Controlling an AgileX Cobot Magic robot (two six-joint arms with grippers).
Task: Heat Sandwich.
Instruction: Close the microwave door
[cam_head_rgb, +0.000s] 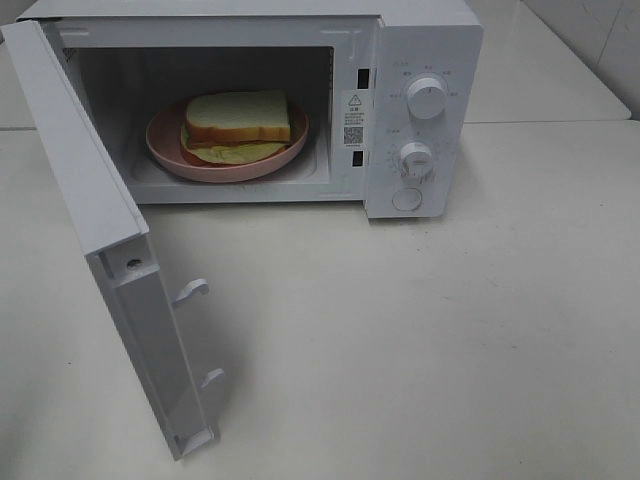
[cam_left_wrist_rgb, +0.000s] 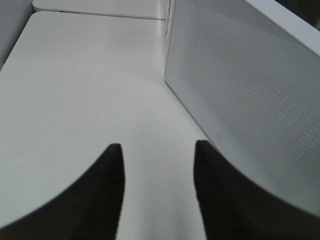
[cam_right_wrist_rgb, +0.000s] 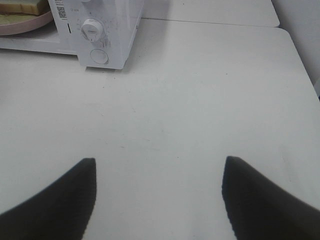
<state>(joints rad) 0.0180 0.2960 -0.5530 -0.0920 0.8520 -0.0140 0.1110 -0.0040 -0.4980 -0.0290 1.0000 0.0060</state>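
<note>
- The left claw (cam_left_wrist_rgb: 158, 145) has its two dark fingers partway apart. Only bare white tabletop (cam_left_wrist_rgb: 75, 90) shows between them, and it holds nothing.
- Just beside that claw rises the outer face of the microwave door (cam_left_wrist_rgb: 250, 100), its dotted window panel turned toward the claw.
- The right claw (cam_right_wrist_rgb: 160, 159) hangs wide open over the same tabletop, also empty.
- Well apart from it stands the microwave's control panel (cam_right_wrist_rgb: 107, 30), with a white knob (cam_right_wrist_rgb: 92, 30) and a round button (cam_right_wrist_rgb: 99, 56) beneath it.
- From the high camera, the white microwave (cam_head_rgb: 420, 40) fills the upper part of the frame, and its door swings out toward the lower left.
- The sandwich (cam_head_rgb: 238, 120), pale bread with a yellowish-green filling at its edge, lies on a round pink plate (cam_head_rgb: 225, 172). The plate sits inside the open cavity, in the upper middle-left of the frame.
</note>
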